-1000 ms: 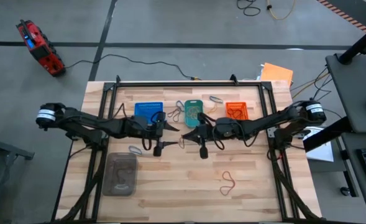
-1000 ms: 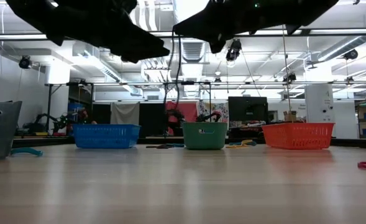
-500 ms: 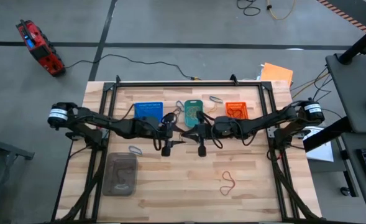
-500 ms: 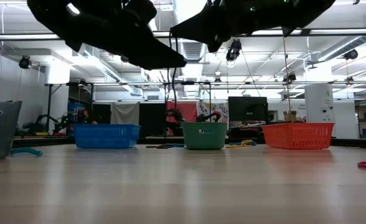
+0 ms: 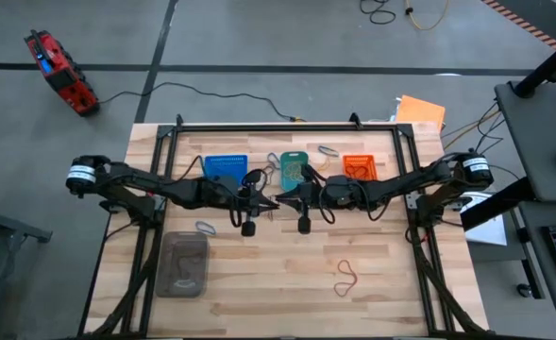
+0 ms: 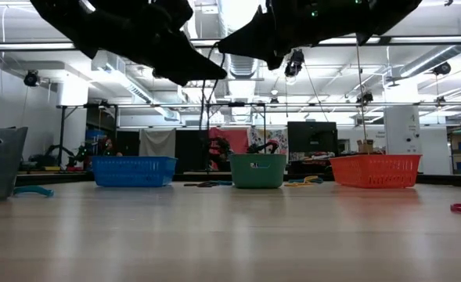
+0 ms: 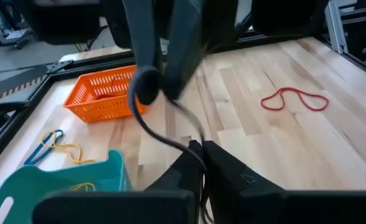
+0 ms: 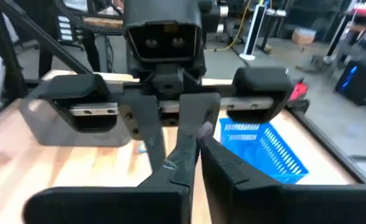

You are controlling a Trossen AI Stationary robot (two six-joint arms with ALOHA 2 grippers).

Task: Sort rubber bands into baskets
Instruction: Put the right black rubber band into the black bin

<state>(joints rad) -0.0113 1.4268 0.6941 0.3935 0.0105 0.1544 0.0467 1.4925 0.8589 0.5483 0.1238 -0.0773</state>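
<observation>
My two grippers meet tip to tip above the table's middle, left gripper [image 5: 268,203] and right gripper [image 5: 284,201], both shut. A thin dark rubber band [image 7: 146,127] runs between them, clear of the wood. At the far side stand the blue basket [image 5: 226,168], the teal basket [image 5: 294,168] and the orange basket [image 5: 359,167], each on its base. A red rubber band [image 5: 346,277] lies flat toward the near right. A pale one [image 5: 205,228] lies beside the clear container. My left gripper [image 7: 202,149] pinches one end of the dark band [image 7: 195,148] between its two fingertips, coming nearly level from the table's left. The band curves away from the tips, slack and lifted clear. My right gripper [image 8: 198,140] has the band's other end, a small loop [image 7: 146,84], at its fingertips, coming level from the table's right. Its fingers hide how the loop sits between them.
A clear grey container [image 5: 185,264] stands at the near left. More loose bands lie between the baskets [image 5: 270,174] and behind them [image 5: 327,151]. A black frame rail [image 5: 287,127] runs along the far edge.
My left gripper has gone toward the table's right until its tips meet the right gripper's, and it has shut on the band held there. The right gripper has stayed in place.
</observation>
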